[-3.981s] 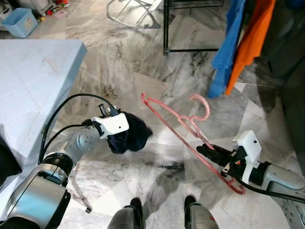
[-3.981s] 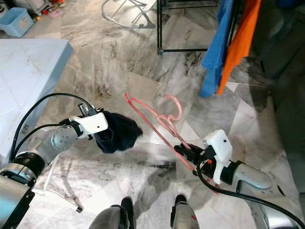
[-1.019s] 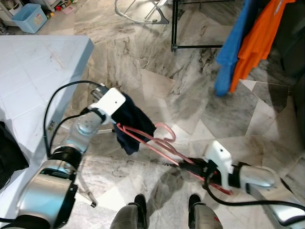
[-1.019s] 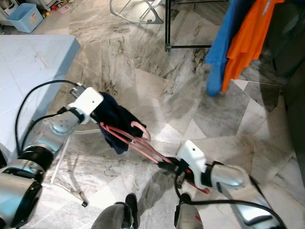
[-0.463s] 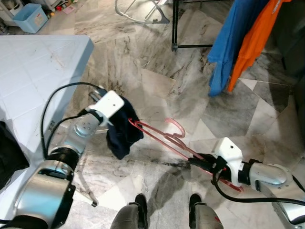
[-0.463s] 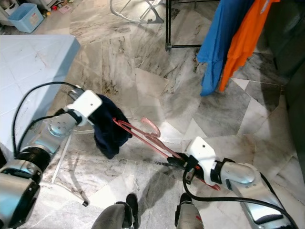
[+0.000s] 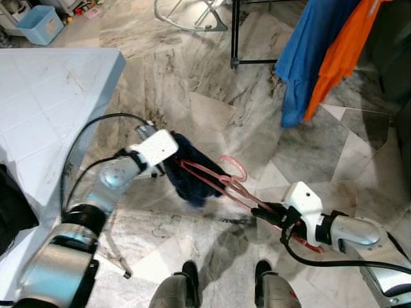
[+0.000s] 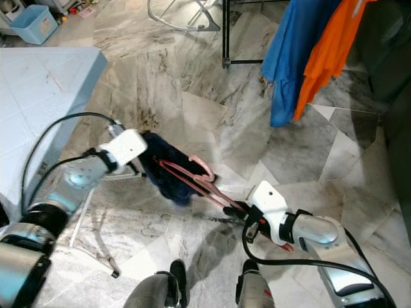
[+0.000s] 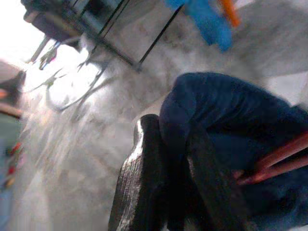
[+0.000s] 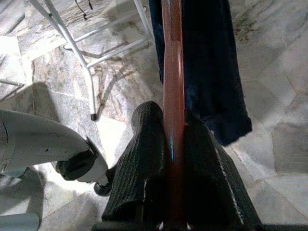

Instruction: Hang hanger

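The right claw (image 7: 264, 211) is clamped on a pink hanger (image 7: 218, 179) above the marble floor (image 7: 205, 96). The hanger's far end is pushed into a navy garment (image 7: 192, 181), which the left claw (image 9: 178, 192) grips beside the pale blue bench (image 7: 45, 109).

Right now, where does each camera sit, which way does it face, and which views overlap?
Left eye view: on the head, looking forward and down at the marble floor; left claw holds the dark blue garment, right claw the pink hanger; both feet show.
Right eye view: same head camera, same scene.
Left wrist view: along the left claw's fingers, clamped on the garment.
Right wrist view: along the right claw's fingers, clamped on the hanger.
Shared: all views show hanger and garment.
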